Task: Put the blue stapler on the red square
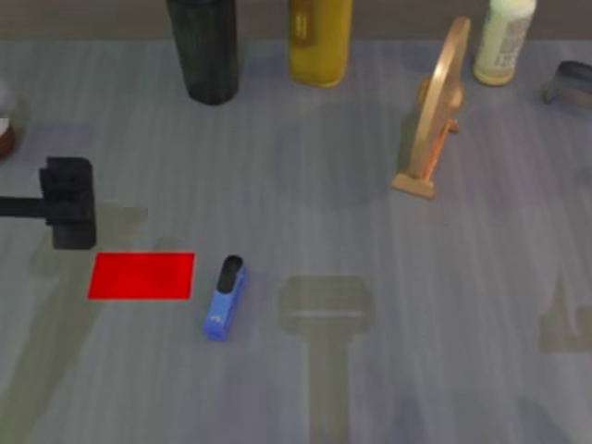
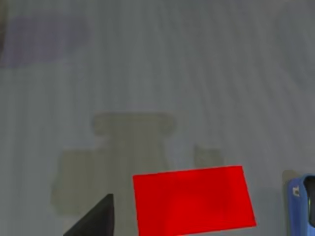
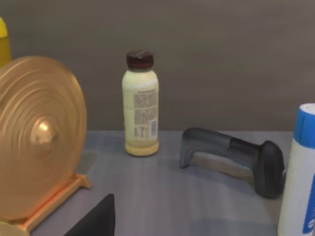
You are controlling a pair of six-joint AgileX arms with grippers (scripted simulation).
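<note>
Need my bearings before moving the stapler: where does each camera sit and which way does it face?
Top view: overhead, looking down at the table; the left gripper shows at the left edge, and shadows.
Left wrist view: on the left arm, facing down at the red square and blue stapler; one dark fingertip shows.
Right wrist view: low, facing the back wall and cream bottle.
Top and left wrist share square and stapler.

Black bottle (image 1: 203,46), yellow bottle (image 1: 320,39), cream bottle (image 3: 141,105), wooden disc stand (image 1: 435,116), scanner (image 3: 234,158)
</note>
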